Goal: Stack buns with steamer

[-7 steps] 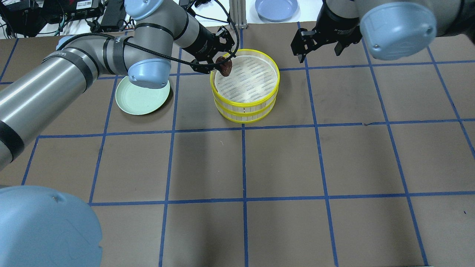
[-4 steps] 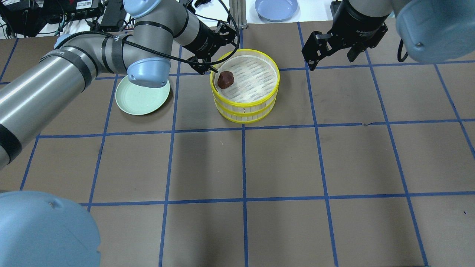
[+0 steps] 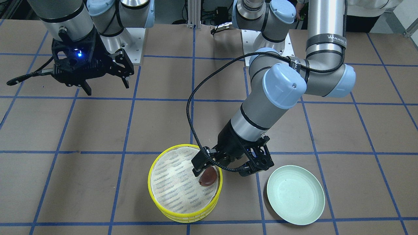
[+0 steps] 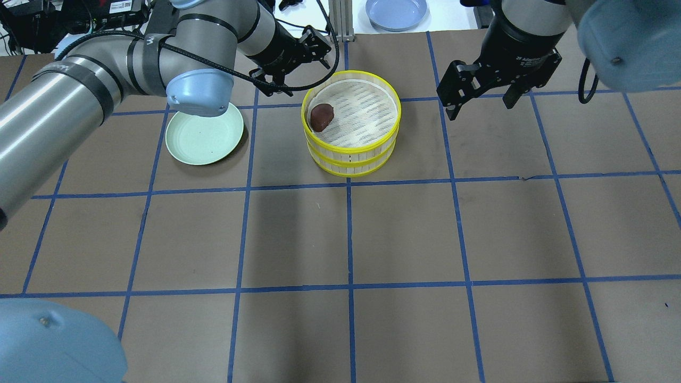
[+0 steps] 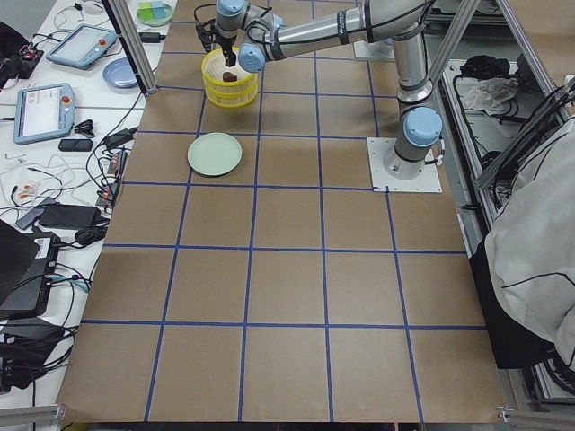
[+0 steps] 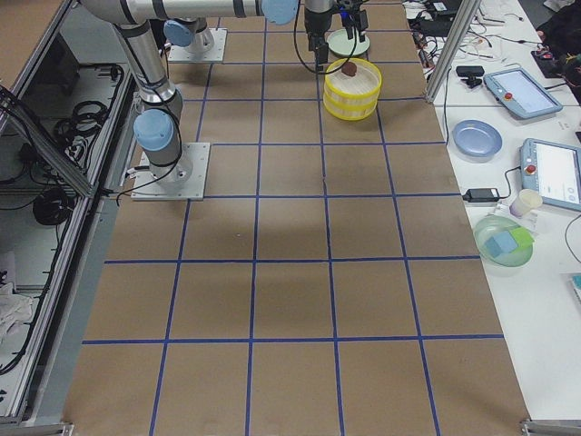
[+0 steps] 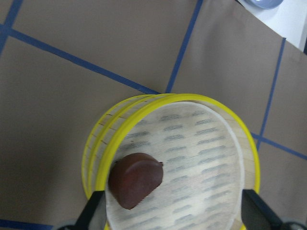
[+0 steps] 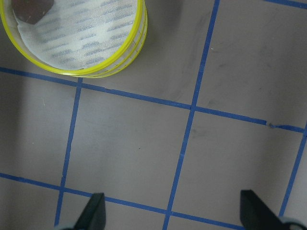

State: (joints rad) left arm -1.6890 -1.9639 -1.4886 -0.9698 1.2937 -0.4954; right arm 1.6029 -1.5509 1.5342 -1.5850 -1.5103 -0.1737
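Observation:
A dark reddish-brown oval bun lies on the liner at the left side of the top tier of the yellow two-tier steamer. It also shows in the front view and in the left wrist view. My left gripper is open and empty, just above and behind the steamer's left rim, apart from the bun. My right gripper is open and empty, hovering to the right of the steamer. The cream-white bun is not in view.
A pale green plate lies bare to the left of the steamer, partly under my left arm's elbow. A blue plate sits on the white bench beyond the table's far edge. The brown mat has blue grid lines.
My left gripper opened and let the brown bun go into the top tier, then drew back up and to the left. My right gripper shifted nearer and slightly up.

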